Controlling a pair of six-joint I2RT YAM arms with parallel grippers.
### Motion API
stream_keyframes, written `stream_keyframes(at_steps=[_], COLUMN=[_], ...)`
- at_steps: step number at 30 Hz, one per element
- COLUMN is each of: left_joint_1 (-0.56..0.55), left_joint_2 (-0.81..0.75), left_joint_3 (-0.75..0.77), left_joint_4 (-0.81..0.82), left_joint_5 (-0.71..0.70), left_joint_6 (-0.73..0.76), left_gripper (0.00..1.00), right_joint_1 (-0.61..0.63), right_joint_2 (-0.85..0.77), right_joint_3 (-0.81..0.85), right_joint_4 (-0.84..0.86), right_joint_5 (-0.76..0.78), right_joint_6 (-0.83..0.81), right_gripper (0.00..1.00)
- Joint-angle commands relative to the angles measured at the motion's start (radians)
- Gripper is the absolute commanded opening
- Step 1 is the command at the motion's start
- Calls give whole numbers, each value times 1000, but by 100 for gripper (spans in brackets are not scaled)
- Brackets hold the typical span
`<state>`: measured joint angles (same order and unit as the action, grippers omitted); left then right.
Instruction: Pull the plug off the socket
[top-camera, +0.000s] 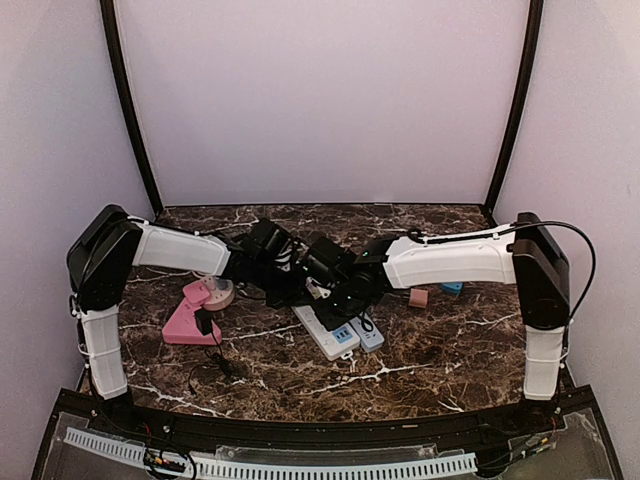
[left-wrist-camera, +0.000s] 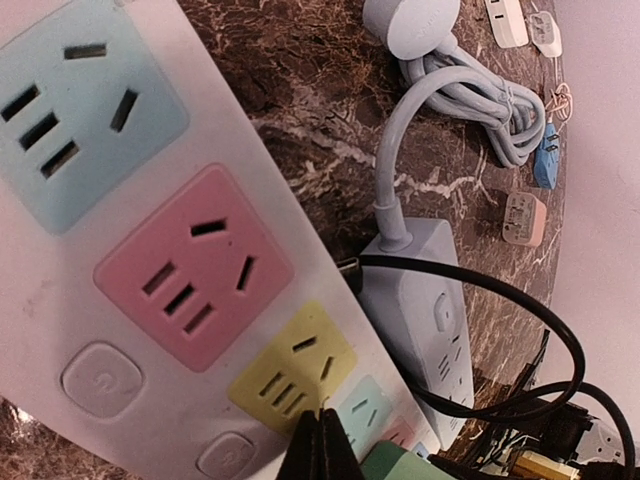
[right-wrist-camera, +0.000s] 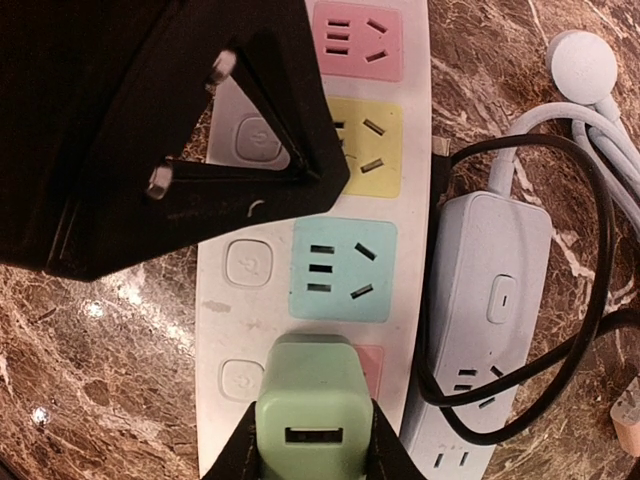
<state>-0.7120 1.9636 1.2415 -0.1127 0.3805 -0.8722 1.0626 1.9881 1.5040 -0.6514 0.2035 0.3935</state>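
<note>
Right end effector (right-wrist-camera: 312, 452): I am clamping the plug (right-wrist-camera: 312, 395); left one (left-wrist-camera: 322, 442), fingers together, is sitting over the strip (right-wrist-camera: 213, 300).

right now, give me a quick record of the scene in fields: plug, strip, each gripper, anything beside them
plug: green plug, looks seated at the end of the strip
strip: white power strip, flat on the table
right gripper: closed on the plug's two sides
left gripper: shut, tips on the strip near the yellow socket
beside: grey power strip, black cable looped over it
</note>
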Motion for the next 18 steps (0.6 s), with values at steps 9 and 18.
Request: stream_keyframes(at_steps=[9, 18], left_joint_1=[-10, -10], left_joint_2=[59, 74], left_joint_3=[-49, -107], left_joint_4=[-115, -125], left_joint_5=[-72, -85], left_joint_6=[51, 57], left_gripper=[0, 0], right_joint_1=[5, 5], right_joint_2=[-77, -117], right_joint_3=[54, 48], right_joint_4=[53, 61], right_joint_5=[79, 66], right_joint_6=[-26, -27], right_gripper=[7, 4])
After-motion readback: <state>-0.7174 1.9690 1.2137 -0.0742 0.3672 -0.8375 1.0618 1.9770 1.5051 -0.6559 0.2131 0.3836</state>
